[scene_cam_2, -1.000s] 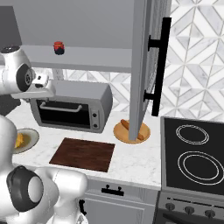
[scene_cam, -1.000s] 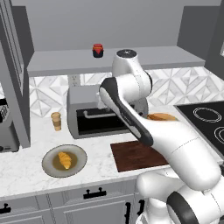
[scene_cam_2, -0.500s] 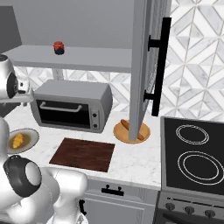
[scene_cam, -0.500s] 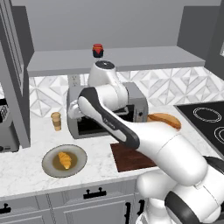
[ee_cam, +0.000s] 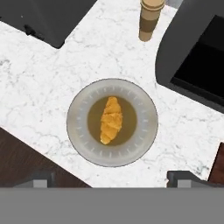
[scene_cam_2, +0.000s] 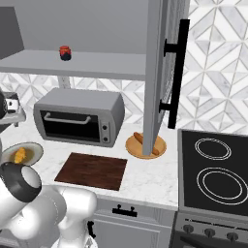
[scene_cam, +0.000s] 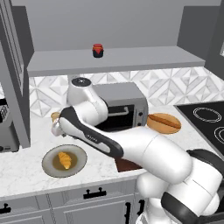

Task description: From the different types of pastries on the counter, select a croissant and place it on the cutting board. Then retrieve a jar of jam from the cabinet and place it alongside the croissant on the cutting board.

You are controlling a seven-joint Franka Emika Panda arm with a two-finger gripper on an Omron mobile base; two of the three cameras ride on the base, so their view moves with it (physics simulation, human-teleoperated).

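Tool (ee_cam: 109, 177) hangs above the grey plate (ee_cam: 144, 131), fingers spread wide, holding nothing. Croissant (ee_cam: 111, 120) lies at plate centre, on the counter (scene_cam: 22, 175) left of the cutting board (scene_cam_2: 92, 170). Jar of jam (scene_cam: 98, 50) on the cabinet shelf (scene_cam: 131, 59).

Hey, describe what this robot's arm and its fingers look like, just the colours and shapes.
The arm is glossy white, built from thick rounded segments, with dark grey to black bands at the joints and a dark round cap on one joint. In the hand view, the two fingers are small, dark grey and blocky. No cables are visible, but small light markings are.
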